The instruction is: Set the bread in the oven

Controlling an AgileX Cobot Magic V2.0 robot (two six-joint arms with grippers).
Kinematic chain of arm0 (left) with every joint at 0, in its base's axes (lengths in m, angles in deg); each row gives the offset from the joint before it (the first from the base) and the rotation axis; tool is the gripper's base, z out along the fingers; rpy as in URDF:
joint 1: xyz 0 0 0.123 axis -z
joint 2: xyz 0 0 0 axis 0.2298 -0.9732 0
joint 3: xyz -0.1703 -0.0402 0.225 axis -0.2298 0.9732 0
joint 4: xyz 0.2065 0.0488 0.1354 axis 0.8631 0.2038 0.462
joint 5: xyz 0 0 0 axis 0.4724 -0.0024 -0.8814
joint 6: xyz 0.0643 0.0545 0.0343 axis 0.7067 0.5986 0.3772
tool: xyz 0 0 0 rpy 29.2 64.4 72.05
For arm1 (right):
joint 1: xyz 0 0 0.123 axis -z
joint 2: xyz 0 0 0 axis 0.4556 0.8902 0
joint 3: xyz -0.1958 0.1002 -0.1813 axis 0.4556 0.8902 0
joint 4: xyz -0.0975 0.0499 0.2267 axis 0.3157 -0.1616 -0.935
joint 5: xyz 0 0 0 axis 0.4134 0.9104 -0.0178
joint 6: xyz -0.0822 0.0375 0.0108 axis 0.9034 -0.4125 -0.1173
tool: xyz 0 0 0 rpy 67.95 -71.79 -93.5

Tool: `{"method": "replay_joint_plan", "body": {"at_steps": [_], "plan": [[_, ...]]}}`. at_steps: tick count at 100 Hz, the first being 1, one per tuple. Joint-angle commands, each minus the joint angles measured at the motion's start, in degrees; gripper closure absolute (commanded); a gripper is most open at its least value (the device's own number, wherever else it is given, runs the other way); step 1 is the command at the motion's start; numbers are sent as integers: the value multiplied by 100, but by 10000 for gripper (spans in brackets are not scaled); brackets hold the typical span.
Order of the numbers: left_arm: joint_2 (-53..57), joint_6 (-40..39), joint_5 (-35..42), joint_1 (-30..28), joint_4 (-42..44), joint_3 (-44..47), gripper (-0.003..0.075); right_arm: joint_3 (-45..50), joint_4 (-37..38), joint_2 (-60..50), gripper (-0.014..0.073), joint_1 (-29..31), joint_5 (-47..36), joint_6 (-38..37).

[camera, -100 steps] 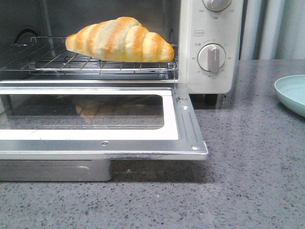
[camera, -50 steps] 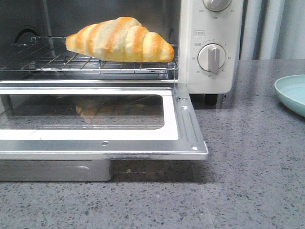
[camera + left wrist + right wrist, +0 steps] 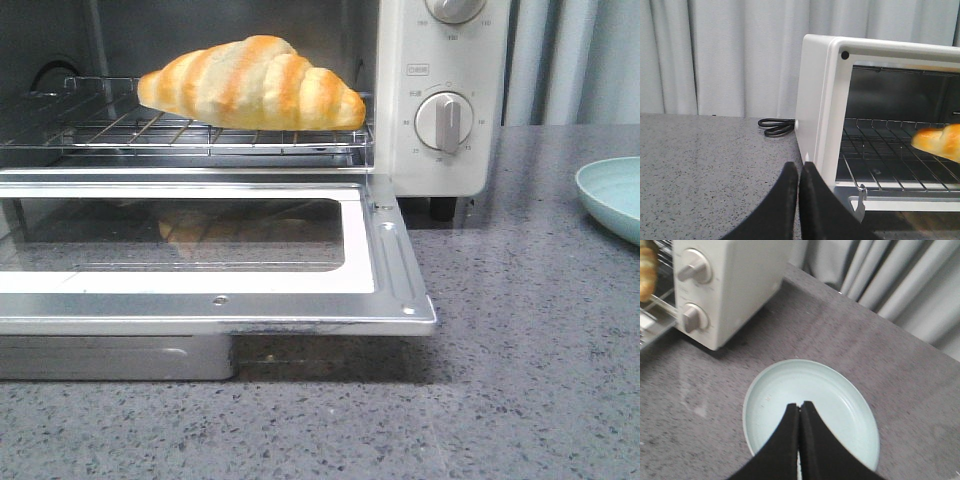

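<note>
No movement is being seen against the earlier front frames: the bread [image 3: 252, 83], the oven [image 3: 445, 95] and its door [image 3: 215, 245] are all being held in the same places. The bread is lying on the wire rack [image 3: 120, 130] inside the oven cavity, its long side running across the opening and its right tip close to the control panel side. Pale cream and golden-orange stripes are being shown along its top. The door is being kept dropped open and flat, with a faint reflection of the bread showing in its glass. Two round knobs [image 3: 444, 122] are being seen on the panel, the upper one cut off by the frame.

The oven is standing on a grey speckled desk [image 3: 530, 330], toward its far edge, in front of pale curtains [image 3: 725, 55]. A black cable [image 3: 776, 126] is lying coiled on the desk just behind the oven's left side. A pale green plate [image 3: 810, 410] is resting on the desk toward its right edge, apart from the oven.

The left pincer [image 3: 798, 172] is being held with its fingers pressed together and nothing between them, just outside the oven's left front corner. The right pincer [image 3: 799, 412] is likewise being held closed and empty, hovering over the plate. Neither pincer is touching the bread, and neither is appearing in the front view.
</note>
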State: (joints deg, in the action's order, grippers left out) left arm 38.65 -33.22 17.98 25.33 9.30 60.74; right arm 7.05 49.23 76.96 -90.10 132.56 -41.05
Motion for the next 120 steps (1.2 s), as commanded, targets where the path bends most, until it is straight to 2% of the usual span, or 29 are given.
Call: {"method": "replay_joint_plan", "body": {"at_steps": [1,16,29,48,69,90,109,120], "plan": [[-69,-59,5,0,-99,-164,741,99,163,-127,662,137,-936,-15],[-69,-59,5,0,-99,-164,741,879,-258,-699,662,642,-2343,-15],[-69,-59,5,0,-99,-164,741,1569,-916,-1180,662,1259,-2954,-15],[-69,-59,5,0,-99,-164,741,2496,-1805,-1859,662,2537,-3932,16],[-69,-59,5,0,-99,-164,741,3259,-3165,-2351,662,4212,-4635,797],[-69,-59,5,0,-99,-164,741,3861,-4595,-2473,662,5868,-5324,1895],[-69,-59,5,0,-99,-164,741,4088,-4900,-2473,662,6809,-5540,2378],[-69,-59,5,0,-99,-164,741,4283,-5455,-2473,662,7279,-5752,2935]]}}
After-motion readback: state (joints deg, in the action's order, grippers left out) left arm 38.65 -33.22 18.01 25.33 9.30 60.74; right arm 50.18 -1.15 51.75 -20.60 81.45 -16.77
